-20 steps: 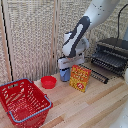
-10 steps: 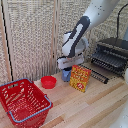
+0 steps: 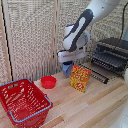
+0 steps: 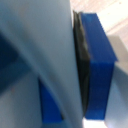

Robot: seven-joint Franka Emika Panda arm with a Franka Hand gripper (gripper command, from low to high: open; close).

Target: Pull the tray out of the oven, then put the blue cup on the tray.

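In the exterior view the blue cup is just behind the yellow-red box, partly hidden by it. My gripper comes down onto the cup from above and is shut on it. Whether the cup rests on the table or hangs just above it cannot be told. In the wrist view the blue cup fills the picture, with a dark finger pad pressed against its wall. The black and silver oven stands at the exterior view's right. The tray, a rack of dark bars, sticks out from its front towards the box.
A red bowl sits on the wooden table towards the exterior view's left of the cup. A red wire basket with a blue rim stands at the front left. A slatted light wall runs behind everything.
My gripper has shut. My gripper stays at the blue cup behind the box, a few centimetres higher than before.
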